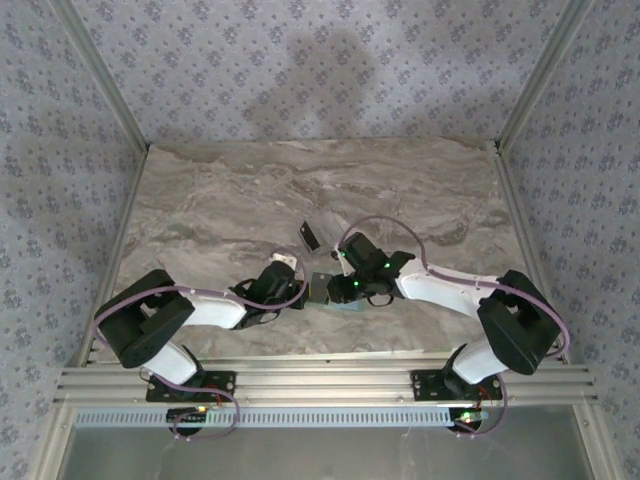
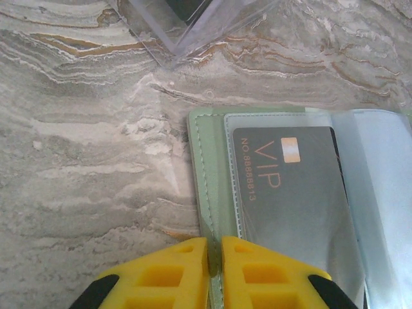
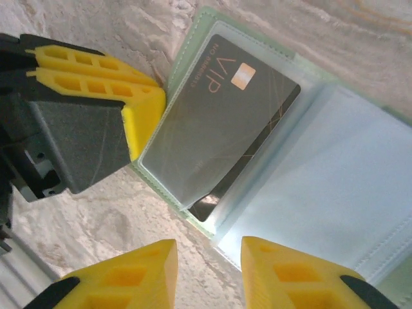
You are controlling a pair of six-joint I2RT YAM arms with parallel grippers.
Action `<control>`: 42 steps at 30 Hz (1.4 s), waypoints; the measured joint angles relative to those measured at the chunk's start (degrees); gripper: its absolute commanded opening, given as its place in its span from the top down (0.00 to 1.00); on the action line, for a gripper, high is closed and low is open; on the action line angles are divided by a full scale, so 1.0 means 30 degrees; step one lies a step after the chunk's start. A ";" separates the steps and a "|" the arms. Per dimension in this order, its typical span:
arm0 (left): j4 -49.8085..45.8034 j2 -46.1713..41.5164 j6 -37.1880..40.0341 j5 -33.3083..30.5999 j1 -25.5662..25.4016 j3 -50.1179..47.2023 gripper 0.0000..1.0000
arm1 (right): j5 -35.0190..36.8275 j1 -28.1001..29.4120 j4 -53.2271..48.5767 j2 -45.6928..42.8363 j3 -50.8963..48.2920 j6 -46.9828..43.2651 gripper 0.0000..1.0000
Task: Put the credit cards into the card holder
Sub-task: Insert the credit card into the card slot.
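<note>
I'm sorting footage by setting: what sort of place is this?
Probably a lab robot test cell, not a home: a left arm and right arm bolted to an aluminium rail, a marble-patterned table, and patterned backdrop walls between metal posts.

marbled table [image 1: 250, 190], clear plastic case [image 2: 212, 32]

The surface [image 1: 250, 190] is a grey-brown marbled slab. The pale green card holder [image 1: 322, 292] lies open on it toward the near edge, with a dark VIP card [image 2: 290, 193] in its clear sleeve. Just beyond it, a clear plastic piece [image 2: 193, 26] rests on the slab with another dark card [image 1: 308, 236] at it.
</note>
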 measured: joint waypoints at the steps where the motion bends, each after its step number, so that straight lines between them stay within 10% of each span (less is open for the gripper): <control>1: 0.0029 0.0007 -0.0007 0.0000 0.0000 0.0000 0.86 | 0.0627 0.0124 -0.0270 0.0022 0.0197 -0.0007 0.67; 30: 0.0634 0.0328 -0.0015 -0.0007 0.0000 -0.0015 0.86 | 0.6921 0.0568 -0.3410 0.4903 0.3402 -0.0277 0.50; 42: 0.0976 0.0546 -0.0007 -0.0707 -0.0386 -0.0036 0.86 | 0.6601 0.0678 -0.3271 0.5268 0.3847 -0.0095 0.86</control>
